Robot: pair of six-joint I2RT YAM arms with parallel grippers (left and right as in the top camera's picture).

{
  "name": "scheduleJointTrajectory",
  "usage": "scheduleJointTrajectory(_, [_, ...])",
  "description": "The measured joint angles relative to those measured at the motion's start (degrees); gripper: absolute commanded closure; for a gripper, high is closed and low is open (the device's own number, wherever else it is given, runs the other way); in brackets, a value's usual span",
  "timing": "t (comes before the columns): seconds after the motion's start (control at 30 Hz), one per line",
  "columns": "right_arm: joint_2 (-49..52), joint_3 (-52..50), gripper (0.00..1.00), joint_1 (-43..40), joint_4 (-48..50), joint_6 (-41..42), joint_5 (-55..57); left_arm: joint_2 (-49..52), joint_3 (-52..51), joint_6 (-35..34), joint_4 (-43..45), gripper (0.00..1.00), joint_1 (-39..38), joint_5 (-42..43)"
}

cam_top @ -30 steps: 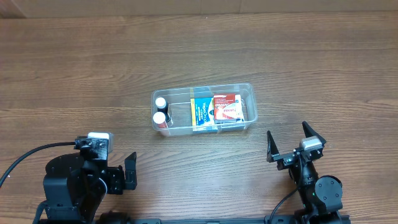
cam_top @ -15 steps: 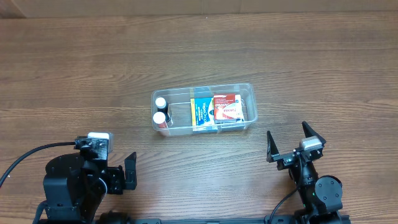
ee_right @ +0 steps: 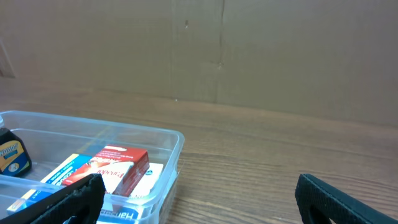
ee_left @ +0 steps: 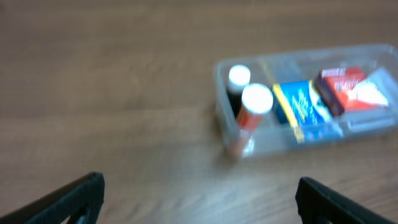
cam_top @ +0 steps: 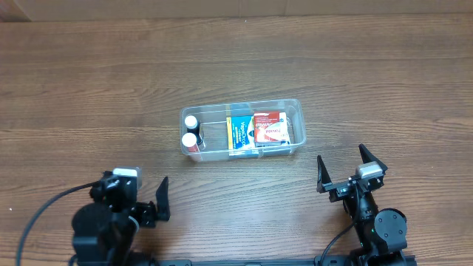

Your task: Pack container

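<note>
The clear plastic container [cam_top: 295, 111] stands mid-table. It holds two small white-capped bottles [cam_top: 191, 131] at its left end, a blue and yellow box [cam_top: 239, 133] and a red and white box [cam_top: 270, 127]. It also shows in the left wrist view [ee_left: 221, 74] and in the right wrist view [ee_right: 177, 146]. My left gripper [cam_top: 151, 207] is open and empty near the front edge, left of the container. My right gripper [cam_top: 345, 171] is open and empty, in front of the container's right end.
A brown cardboard wall [ee_right: 217, 50] stands behind the wooden table [cam_top: 384, 81]. A black cable [cam_top: 37, 214] trails from the left arm at the front left.
The left arm has shifted right and turned, and its view is blurred by motion. The right arm and the container have not moved.
</note>
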Motion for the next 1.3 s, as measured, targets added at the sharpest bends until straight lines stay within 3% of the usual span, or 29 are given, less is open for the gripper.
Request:
scheduleJointTrajectory(0.4, [0.0, 0.0, 0.0, 0.0, 0.07, -0.11, -0.02, -15.41, -32.15, 0.2, 44.98, 0.0, 0.0, 0.81])
scheduleJointTrajectory(1.3, [0.0, 0.0, 0.0, 0.0, 0.02, -0.13, 0.0, -15.54, -34.05, 0.2, 42.91, 0.0, 0.0, -2.47])
